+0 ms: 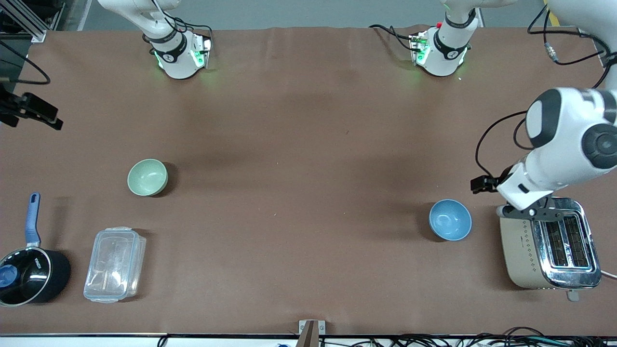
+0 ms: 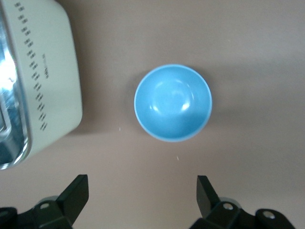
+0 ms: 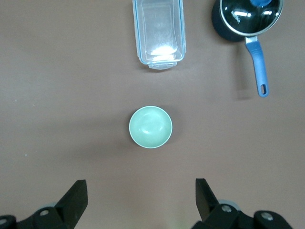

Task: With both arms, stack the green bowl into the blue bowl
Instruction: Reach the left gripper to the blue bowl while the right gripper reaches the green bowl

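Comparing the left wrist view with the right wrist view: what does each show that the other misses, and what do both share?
Only the left wrist view shows the blue bowl, upright and empty, with the toaster beside it. Only the right wrist view shows the green bowl, also upright and empty, plus the clear lidded container and the black saucepan with its blue handle. Both show the brown table and their own open claw, left claw and right claw, holding nothing.

I see the green bowl [image 1: 147, 177] toward the desk's [image 1: 299, 144] right-arm end, the blue bowl [image 1: 450, 220] beside the toaster [image 1: 549, 246] at the left-arm end.
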Controlling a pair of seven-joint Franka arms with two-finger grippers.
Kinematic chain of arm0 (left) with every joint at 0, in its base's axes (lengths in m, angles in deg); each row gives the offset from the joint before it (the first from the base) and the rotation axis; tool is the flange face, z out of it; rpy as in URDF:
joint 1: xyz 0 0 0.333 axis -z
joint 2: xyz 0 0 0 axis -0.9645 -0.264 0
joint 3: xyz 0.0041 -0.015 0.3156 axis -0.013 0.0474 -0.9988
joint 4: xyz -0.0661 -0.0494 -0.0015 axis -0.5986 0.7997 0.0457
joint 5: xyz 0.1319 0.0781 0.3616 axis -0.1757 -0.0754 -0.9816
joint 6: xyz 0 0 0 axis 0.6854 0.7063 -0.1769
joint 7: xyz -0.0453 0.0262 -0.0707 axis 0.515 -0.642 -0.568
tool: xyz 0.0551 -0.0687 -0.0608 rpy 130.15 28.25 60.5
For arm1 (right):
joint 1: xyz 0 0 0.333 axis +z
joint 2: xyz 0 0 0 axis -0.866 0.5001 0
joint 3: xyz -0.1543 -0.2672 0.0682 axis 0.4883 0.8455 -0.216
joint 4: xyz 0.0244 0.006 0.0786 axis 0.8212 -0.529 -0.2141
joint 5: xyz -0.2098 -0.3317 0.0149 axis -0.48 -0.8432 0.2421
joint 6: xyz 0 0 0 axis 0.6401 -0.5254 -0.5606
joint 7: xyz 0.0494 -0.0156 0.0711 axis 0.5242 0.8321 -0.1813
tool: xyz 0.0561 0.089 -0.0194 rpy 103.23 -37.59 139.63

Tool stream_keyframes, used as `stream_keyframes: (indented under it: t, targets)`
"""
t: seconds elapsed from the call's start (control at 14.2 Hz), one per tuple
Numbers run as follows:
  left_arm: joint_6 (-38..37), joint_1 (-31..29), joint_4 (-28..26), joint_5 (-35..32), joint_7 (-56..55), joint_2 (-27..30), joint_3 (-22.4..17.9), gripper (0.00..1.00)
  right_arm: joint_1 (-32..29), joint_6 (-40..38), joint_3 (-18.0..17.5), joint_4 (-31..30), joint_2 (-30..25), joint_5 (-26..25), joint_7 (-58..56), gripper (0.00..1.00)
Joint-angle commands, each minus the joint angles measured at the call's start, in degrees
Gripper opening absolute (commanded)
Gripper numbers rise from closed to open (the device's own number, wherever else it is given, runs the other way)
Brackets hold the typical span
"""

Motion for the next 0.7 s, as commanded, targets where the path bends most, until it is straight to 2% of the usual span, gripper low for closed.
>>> stream_keyframes:
  t: [0.0, 0.14, 0.35, 0.49, 0.63]
  targets:
    - [7.8, -0.1, -4.0, -1.3, -0.4, -1.9, -0.3, 1.00, -1.0, 8.4, 0.4, -11.9, -0.7, -2.0, -0.7, 1.00]
    - [12.2, -0.8, -4.7, -1.3, -0.4, -4.9, -0.4, 1.00, -1.5, 19.1, 1.5, -20.9, -0.7, -2.2, -3.5, 1.00]
    - [16.7, -2.2, -5.0, -1.4, -0.4, -8.9, -0.4, 0.92, -3.4, 39.4, 1.9, -35.2, -0.5, -2.2, -6.4, 1.00]
    - [20.1, -2.2, -5.0, -3.5, -0.4, -11.7, -0.4, 0.88, -4.0, 49.8, 1.9, -41.3, 0.9, -2.2, -6.9, 1.00]
    - [21.7, -2.5, -4.8, -3.6, -0.8, -13.6, -0.4, 0.79, -4.5, 57.3, 1.9, -44.3, 4.8, -2.2, -7.0, 1.00]
